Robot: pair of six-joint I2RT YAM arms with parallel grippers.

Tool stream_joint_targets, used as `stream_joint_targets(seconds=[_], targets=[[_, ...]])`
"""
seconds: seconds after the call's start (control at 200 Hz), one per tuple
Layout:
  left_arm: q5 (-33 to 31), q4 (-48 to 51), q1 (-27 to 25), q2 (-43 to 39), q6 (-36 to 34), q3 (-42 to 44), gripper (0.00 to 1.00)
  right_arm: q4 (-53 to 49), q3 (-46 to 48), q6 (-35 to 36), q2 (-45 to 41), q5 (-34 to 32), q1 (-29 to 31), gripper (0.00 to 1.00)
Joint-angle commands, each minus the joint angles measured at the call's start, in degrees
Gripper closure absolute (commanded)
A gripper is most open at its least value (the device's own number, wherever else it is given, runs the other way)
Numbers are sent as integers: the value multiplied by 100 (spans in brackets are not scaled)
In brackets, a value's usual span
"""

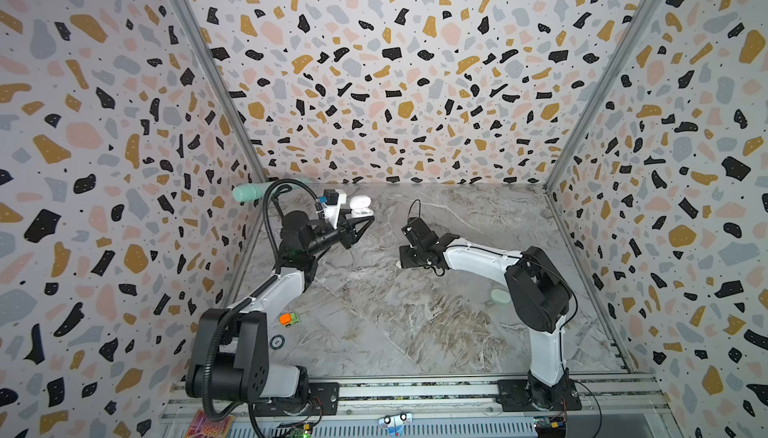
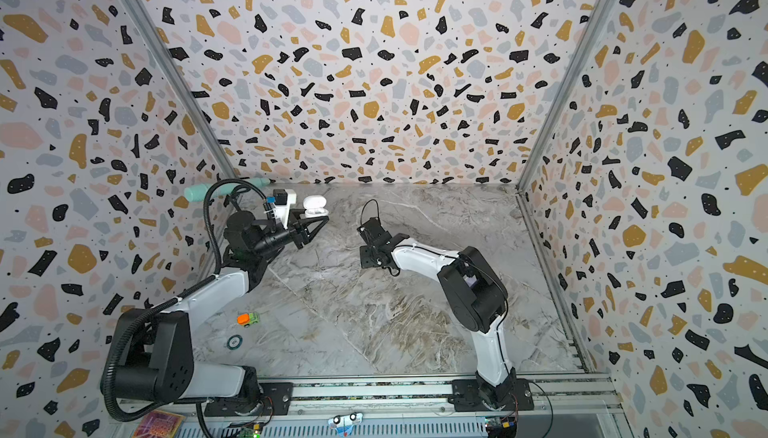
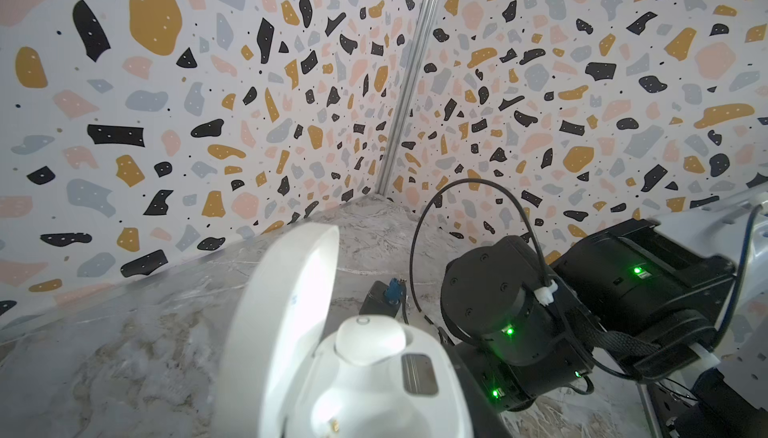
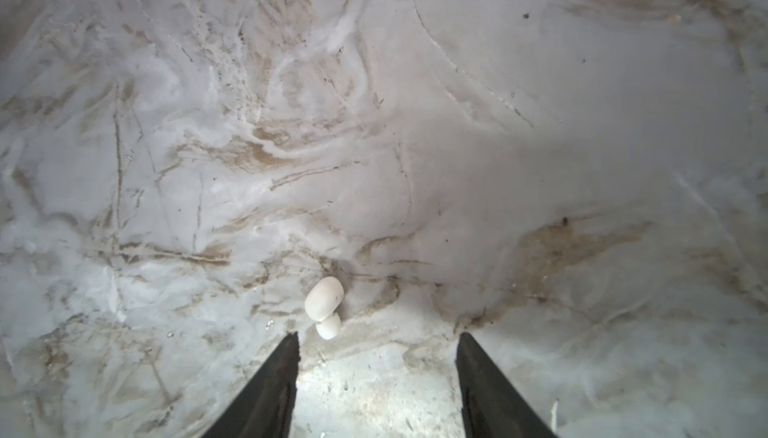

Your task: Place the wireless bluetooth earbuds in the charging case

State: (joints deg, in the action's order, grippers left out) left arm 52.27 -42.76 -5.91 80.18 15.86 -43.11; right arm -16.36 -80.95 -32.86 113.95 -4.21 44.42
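The left jaws grasp the open charging case (image 3: 374, 398), a seated earbud (image 3: 370, 340) inside. The right jaws, nearer, hang spread over the table (image 4: 540, 124); the loose earbud (image 4: 324, 303) lies just beyond one jaw tip, off-centre, long axis along their reach.

Loose earbud (image 4: 324, 300); seated earbud (image 3: 370, 342); open case (image 3: 374, 390)

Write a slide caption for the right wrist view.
Right hand, open, poised over the marble tabletop, a white earbud lying loose just past one fingertip.
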Motion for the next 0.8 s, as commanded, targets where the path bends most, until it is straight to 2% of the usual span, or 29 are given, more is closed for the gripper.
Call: stream_joint_targets(seconds=[0.0,0.796], targets=[[125,-338,-33,25,16,-2,88,-84,-198,-133,68,322,66,40],[153,-354,-50,42,32,-23,88,-692,-1263,13,1074,150,259,51]])
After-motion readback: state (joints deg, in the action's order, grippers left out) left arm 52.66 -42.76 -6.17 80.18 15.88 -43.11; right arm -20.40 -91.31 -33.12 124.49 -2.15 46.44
